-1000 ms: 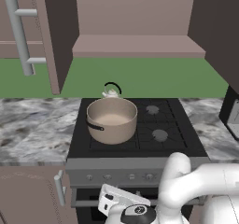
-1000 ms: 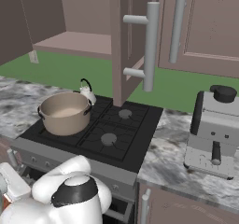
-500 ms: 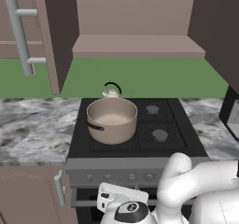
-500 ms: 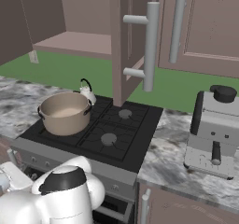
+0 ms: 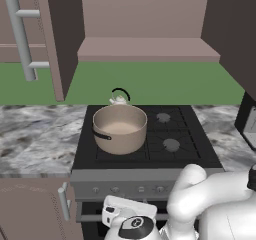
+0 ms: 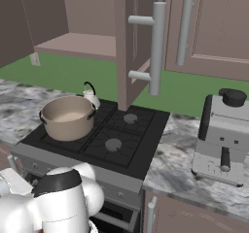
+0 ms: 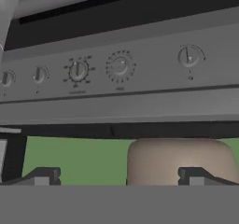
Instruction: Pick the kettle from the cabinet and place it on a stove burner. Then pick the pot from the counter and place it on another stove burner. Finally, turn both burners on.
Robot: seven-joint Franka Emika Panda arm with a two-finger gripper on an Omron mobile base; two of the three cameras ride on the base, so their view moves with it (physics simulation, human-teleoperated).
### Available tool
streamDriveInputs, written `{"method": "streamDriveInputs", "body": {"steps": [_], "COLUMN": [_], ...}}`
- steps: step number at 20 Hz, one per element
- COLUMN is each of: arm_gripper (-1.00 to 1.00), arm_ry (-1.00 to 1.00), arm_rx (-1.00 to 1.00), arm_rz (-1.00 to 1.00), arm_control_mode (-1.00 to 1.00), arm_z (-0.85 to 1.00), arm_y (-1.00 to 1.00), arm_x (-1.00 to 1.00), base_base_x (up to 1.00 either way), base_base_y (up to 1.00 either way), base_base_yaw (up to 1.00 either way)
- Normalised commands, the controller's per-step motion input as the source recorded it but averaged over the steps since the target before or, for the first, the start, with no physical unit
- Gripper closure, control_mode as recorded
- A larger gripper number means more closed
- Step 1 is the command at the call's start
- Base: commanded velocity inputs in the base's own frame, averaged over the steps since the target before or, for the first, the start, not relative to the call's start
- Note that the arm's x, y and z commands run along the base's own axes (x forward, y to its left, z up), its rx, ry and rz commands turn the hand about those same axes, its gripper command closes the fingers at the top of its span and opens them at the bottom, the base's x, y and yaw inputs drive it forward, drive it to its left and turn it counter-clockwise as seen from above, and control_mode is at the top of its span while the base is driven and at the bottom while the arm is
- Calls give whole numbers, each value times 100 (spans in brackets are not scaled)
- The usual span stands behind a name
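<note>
Since a second ago the arm's elbow has slid a little to the left in the right base view, and the hand sits slightly higher and further left at the stove front in the left base view; pot and kettle have not moved.

Pot (image 5: 120, 129) stands on the front-left burner of the cooktop (image 5: 185, 134), and the kettle (image 5: 119, 99) stands just behind it on the back-left burner, its black handle arching above the pot's rim. From the right, the kettle is partly hidden by the pot. The cabinet (image 5: 150, 49) above is open, its shelf bare. Marbled counter (image 5: 35, 134) runs either side of the stove, with a coffee machine (image 6: 224, 135) on its right stretch.

The gripper (image 7: 119, 177) hangs low before the stove's knob panel (image 7: 140, 101), fingers spread wide and gripping nothing. The hand view is rolled over, so a row of knobs (image 7: 78, 70) sits above the pot's tan body. No finger touches a knob.
</note>
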Motion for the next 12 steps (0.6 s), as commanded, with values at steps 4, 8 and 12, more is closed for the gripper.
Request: {"method": "streamDriveInputs", "body": {"steps": [4,8,12], "arm_gripper": [-100,-100,-100], "arm_ry": [-1,0,0], "arm_rx": [0,0,0], "arm_rz": [1,3,4], "arm_control_mode": [-100,-100,-100], "arm_z": [-3,-5,-8], "arm_y": [0,0,0], "arm_x": [16,20,12], "base_base_x": [0,0,0], "base_base_y": [0,0,0], "base_base_yaw": [0,0,0]}}
